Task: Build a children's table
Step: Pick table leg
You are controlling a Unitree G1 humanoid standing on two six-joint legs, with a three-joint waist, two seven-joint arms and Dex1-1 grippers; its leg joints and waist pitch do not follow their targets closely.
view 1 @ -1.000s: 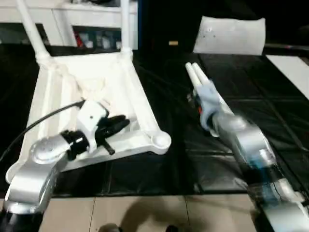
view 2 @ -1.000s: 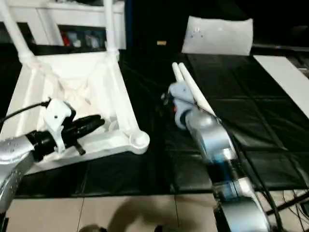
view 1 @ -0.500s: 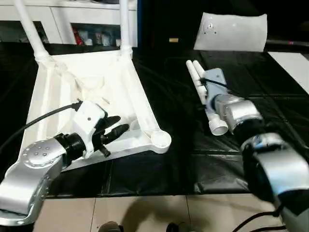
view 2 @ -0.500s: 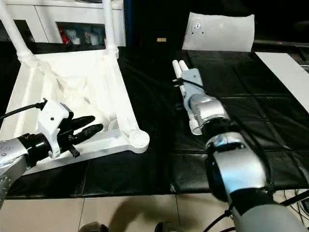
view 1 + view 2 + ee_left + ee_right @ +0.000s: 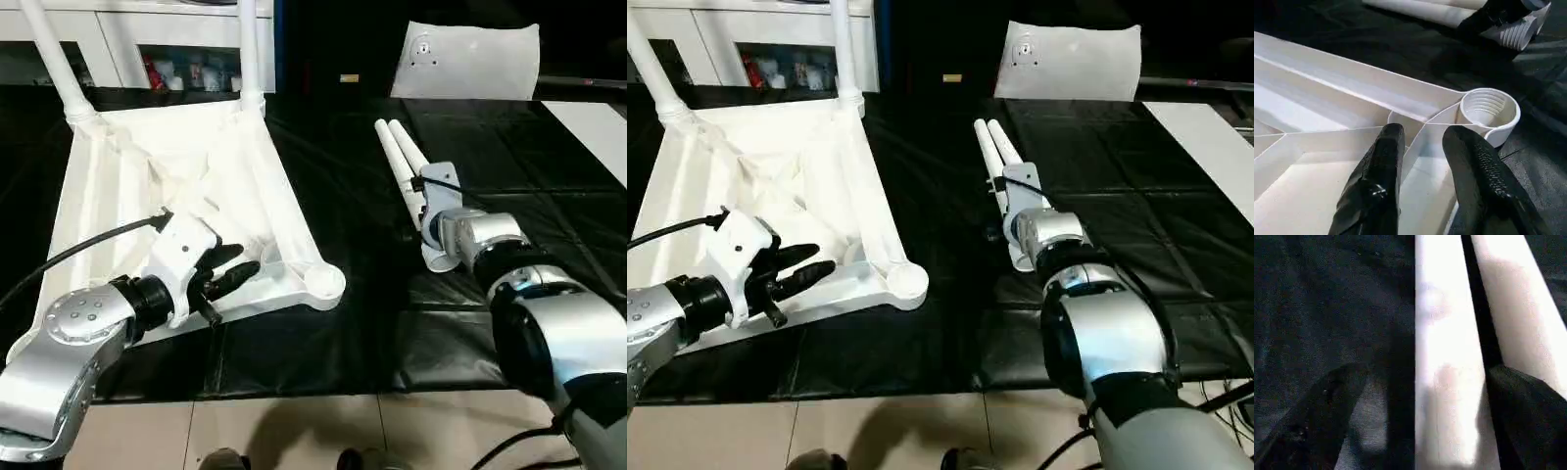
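No legible text, label, brand, number or sign appears on any surface in these views of the workspace.

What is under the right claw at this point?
Two loose table legs lie side by side on the black mat. The right claw is open, its fingers either side of one leg. The wrist covers part of the legs' thick ends.

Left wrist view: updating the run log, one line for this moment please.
left gripper: open, astride white ribbed plastic tabletop rib | right gripper: open around white tubular leg
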